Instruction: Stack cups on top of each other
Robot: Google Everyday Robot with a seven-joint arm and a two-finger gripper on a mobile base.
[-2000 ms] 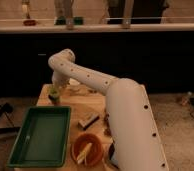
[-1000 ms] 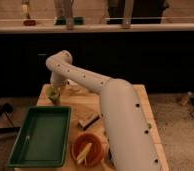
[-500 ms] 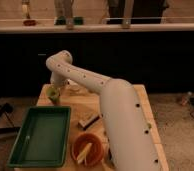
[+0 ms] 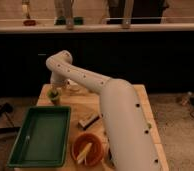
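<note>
The pale yellow-green cup (image 4: 53, 95) stands at the far left of the wooden table (image 4: 90, 107), just behind the green tray. My gripper (image 4: 55, 86) is right above it at the end of the white arm (image 4: 90, 82), which reaches across the table from the right. The shorter dark grey-olive cup does not show; the arm and gripper may hide it.
A green tray (image 4: 41, 135) lies on the table's front left. An orange bowl (image 4: 87, 149) with pale sticks in it sits at the front. A small flat block (image 4: 88, 121) lies mid-table. A dark counter runs behind the table.
Two seconds ago the arm's big link stood a little further right; since then it has swung left. The gripper has stayed over the cup.
</note>
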